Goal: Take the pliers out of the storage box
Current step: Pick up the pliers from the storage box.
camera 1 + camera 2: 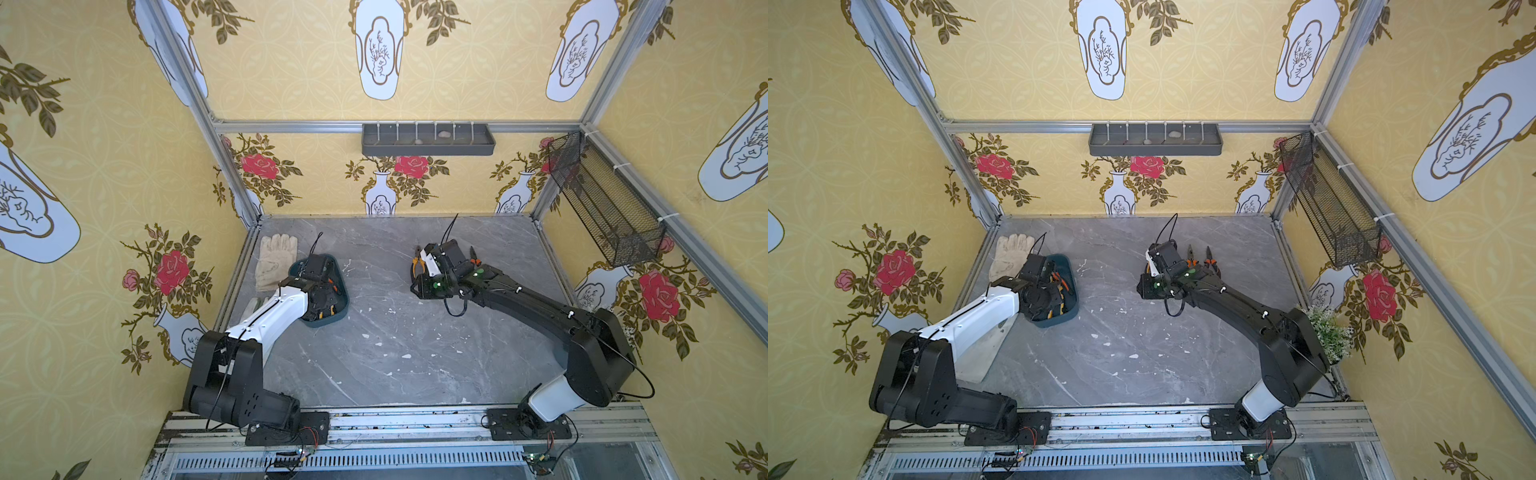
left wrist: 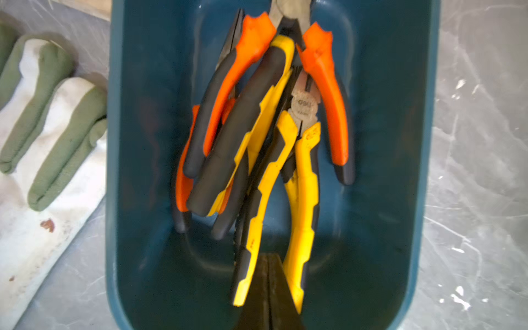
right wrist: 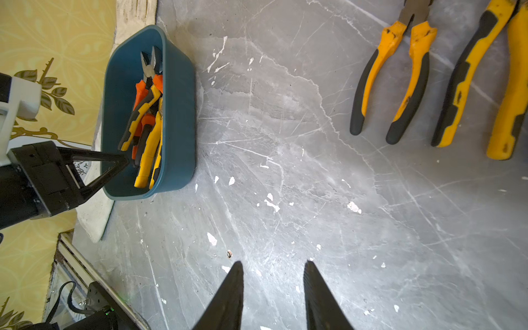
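Left claw (image 2: pixel 268 257) pressed together among pliers (image 2: pixel 303 185) in storage box (image 2: pixel 400 143), right claw (image 3: pixel 274 264) spread above table (image 3: pixel 285 143)

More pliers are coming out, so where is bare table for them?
Bare: the middle of the table, between the storage box and the laid-out pliers, and the front strip by the rail. Crowded: gloves beside the box.

Storage box (image 1: pixel 330 321) largely hidden under left arm (image 1: pixel 270 316), pliers (image 2: pixel 257 137) blurred in wrist view, grey tray (image 1: pixel 428 150) contents too small
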You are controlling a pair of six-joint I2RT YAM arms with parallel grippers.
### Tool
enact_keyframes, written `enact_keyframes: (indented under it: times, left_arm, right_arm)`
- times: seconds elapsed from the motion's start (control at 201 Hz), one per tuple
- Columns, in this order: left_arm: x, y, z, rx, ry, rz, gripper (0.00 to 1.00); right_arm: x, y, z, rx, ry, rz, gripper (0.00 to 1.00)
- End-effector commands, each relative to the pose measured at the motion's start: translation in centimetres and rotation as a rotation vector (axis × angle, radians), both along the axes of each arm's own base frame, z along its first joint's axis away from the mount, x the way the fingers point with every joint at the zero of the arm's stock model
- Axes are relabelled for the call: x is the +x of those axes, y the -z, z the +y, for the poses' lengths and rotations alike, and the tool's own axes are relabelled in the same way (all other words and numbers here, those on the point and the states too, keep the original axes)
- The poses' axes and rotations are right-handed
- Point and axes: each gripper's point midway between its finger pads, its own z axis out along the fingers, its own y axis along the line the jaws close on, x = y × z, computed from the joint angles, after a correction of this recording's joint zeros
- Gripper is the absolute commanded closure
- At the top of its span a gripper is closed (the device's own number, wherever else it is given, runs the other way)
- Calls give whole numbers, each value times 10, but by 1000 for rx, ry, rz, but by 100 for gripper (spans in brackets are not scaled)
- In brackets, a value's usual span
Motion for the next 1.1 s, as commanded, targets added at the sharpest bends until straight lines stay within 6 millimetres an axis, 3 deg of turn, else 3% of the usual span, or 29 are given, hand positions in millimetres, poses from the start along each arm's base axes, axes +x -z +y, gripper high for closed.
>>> enact_keyframes:
  times: [0.0, 0.055, 0.07, 0.11, 0.179, 0.229, 0.319, 0.817, 0.866, 0.976, 1.095]
  left_arm:
    - [0, -4, 6, 41, 8, 4, 87]
    - [2, -6, 11, 65, 3, 8, 79]
    - [3, -6, 13, 67, 1, 9, 69]
    - [4, -6, 17, 71, -4, 15, 54]
    - [8, -3, 22, 64, -8, 29, 52]
    - [10, 0, 27, 65, -17, 42, 44]
    - [13, 5, 35, 74, -28, 66, 44]
    - [39, 32, 47, 116, -26, 126, 56]
    - [40, 34, 45, 108, -22, 131, 62]
    - [40, 32, 42, 91, -18, 127, 86]
    - [37, 27, 43, 89, -21, 115, 97]
  right_arm:
    - [6, -10, 8, 38, -4, -29, 63]
    - [5, -9, 7, 36, -4, -28, 63]
    - [6, -10, 7, 37, -3, -28, 63]
    - [5, -9, 8, 36, -4, -28, 63]
    - [5, -7, 7, 32, -5, -24, 63]
    - [5, -7, 8, 34, -6, -23, 63]
    - [5, -7, 8, 33, -6, -23, 63]
    - [6, -1, 4, 24, 0, -15, 63]
    - [7, -1, 2, 24, 4, -17, 63]
    - [6, 1, 0, 22, 7, -11, 63]
    - [6, 1, 0, 24, 10, -9, 63]
